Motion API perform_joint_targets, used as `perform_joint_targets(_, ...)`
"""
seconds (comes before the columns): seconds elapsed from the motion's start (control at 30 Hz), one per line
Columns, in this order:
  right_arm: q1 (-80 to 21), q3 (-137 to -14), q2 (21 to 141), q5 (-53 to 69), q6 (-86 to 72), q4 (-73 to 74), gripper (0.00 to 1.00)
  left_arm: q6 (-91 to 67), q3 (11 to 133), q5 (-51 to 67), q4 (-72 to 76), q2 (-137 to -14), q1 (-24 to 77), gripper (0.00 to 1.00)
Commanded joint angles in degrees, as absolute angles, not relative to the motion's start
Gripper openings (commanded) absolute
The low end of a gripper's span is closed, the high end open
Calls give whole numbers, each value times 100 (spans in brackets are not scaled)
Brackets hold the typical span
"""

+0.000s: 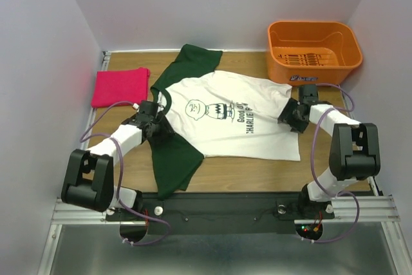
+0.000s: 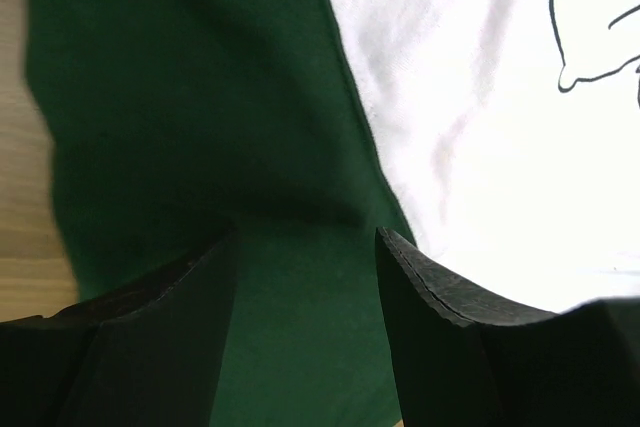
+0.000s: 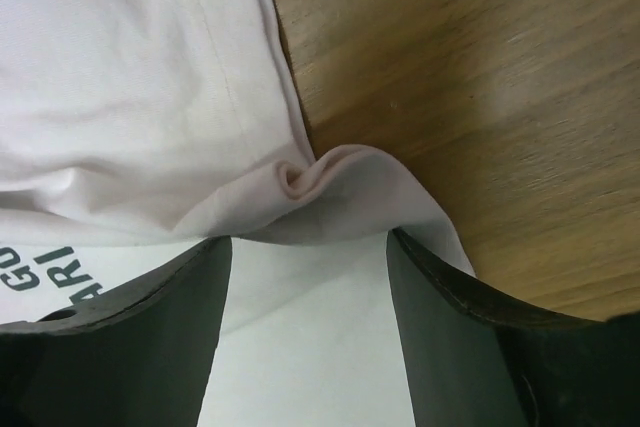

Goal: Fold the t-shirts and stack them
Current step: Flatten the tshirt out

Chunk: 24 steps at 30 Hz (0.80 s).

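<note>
The white t-shirt (image 1: 222,134) with dark green sleeves and a cartoon face lies spread flat, collar to the left and hem to the right. A pink-red t-shirt (image 1: 120,86) rests folded at the far left. My left gripper (image 1: 154,119) stands open low over the shirt's shoulder; in the left wrist view its jaws (image 2: 305,237) straddle green sleeve cloth (image 2: 200,97) beside the white body (image 2: 480,127). My right gripper (image 1: 291,115) stands open at the middle of the hem. There its jaws (image 3: 308,239) straddle white cloth (image 3: 120,67), with a small bunched fold (image 3: 300,182) just ahead.
An orange plastic basket (image 1: 313,51) sits at the back right corner. Bare wooden tabletop (image 1: 257,169) shows in front of the shirt and to the right of the hem (image 3: 480,97). White walls close in the table on three sides.
</note>
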<state>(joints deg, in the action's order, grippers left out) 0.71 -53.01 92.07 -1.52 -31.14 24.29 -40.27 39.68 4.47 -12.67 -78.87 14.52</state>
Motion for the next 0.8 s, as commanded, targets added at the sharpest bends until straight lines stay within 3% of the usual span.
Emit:
perform_joint_targets(0.0, 9, -5537, 8729, -36, -2646, 2294, 70, -3859, 4254, 177, -1713, -7103, 1441, 67)
perform_joint_targets(0.23, -2493, -5326, 7963, 308, -2575, 2373, 68, -3647, 4008, -238, -1775, -7083, 1468, 65)
perform_joint_targets(0.43, -5338, -5519, 8296, 35, -2190, 1952, 55, -3481, 4043, -404, -1644, -7513, 1678, 57)
perform_joint_targets(0.57, -6351, -5809, 8911, -158, -1821, 1601, 55, -3349, 4104, -527, -1530, -7821, 1714, 57)
perform_joint_targets(0.77, -6943, -6398, 9789, -167, -1574, 1239, 53, -3129, 4385, -589, -1485, -8191, 1723, 57)
